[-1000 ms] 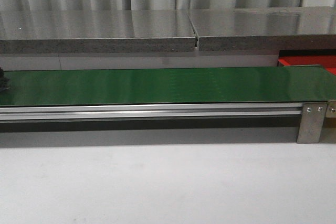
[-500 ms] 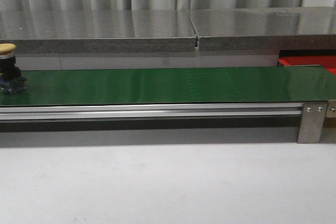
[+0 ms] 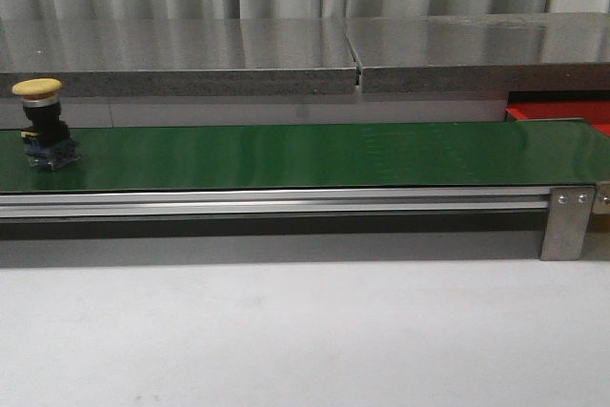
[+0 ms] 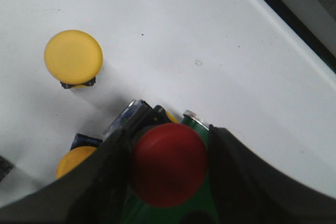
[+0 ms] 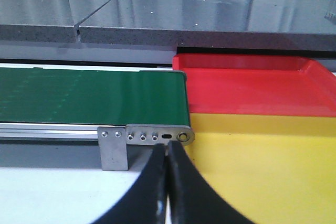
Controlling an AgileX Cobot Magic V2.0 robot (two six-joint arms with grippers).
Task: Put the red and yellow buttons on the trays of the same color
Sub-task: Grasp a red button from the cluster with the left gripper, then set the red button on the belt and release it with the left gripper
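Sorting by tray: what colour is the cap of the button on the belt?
Yellow, clearest in the front view.

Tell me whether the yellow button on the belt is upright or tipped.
Upright. The yellow button stands on the green belt with its yellow cap on top and its dark body beneath, near the belt's left end.

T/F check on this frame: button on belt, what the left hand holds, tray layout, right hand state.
1. A yellow button stands upright on the green belt, at its left end. True.
2. The left hand is shut on a yellow button. False: it grips the red button.
3. The red tray sits beyond the yellow tray, their edges adjoining, at the belt's right end. True.
4. The right hand is open over the red tray. False: it is shut and empty, near the belt's end bracket.
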